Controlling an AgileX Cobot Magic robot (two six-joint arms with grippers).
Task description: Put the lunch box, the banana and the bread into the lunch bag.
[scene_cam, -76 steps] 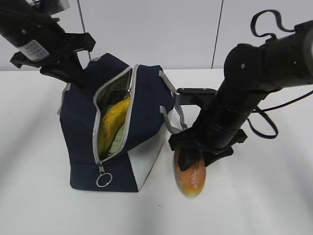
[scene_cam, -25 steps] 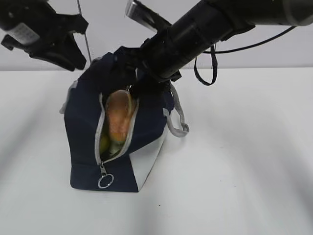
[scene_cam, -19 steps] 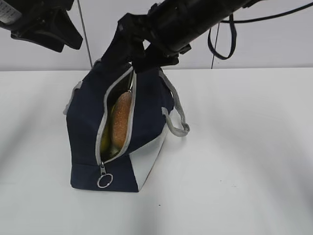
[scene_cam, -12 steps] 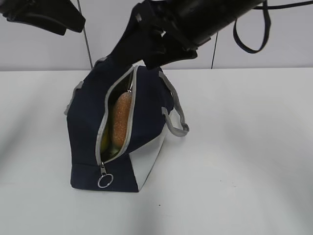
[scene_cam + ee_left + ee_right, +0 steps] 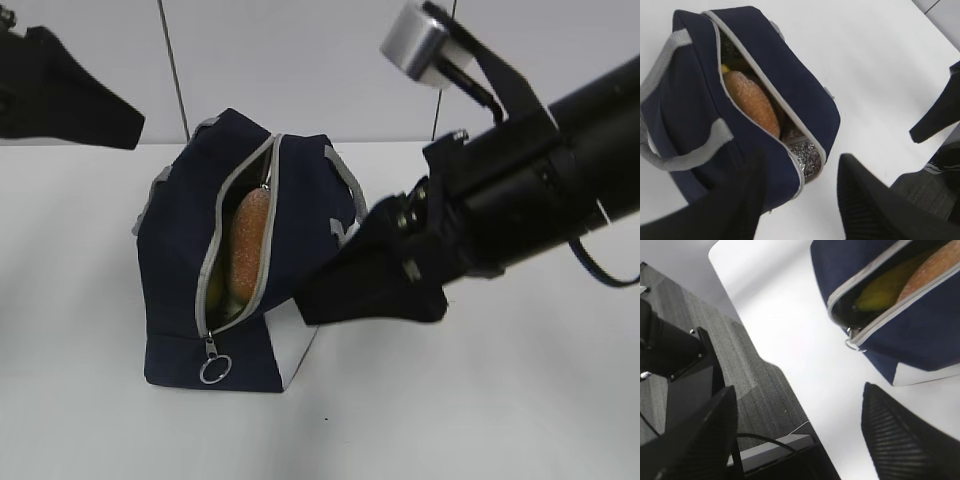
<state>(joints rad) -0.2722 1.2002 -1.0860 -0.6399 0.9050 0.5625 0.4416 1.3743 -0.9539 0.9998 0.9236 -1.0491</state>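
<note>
Jaws empty; bread [image 5: 246, 252] inside lunch bag [image 5: 175, 270]

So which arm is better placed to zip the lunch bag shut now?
Probably the right: its open hand hangs beside the lunch bag, nearer the ring pull. The left hand is open, above the bag.

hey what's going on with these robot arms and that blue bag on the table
The robot is packing a lunch bag. The bread stands in the bag's unzipped opening, with the banana beside it inside. The lunch box can't be made out. Both grippers are open and empty: the right gripper is off to the bag's side, the left gripper hovers above it.
</note>
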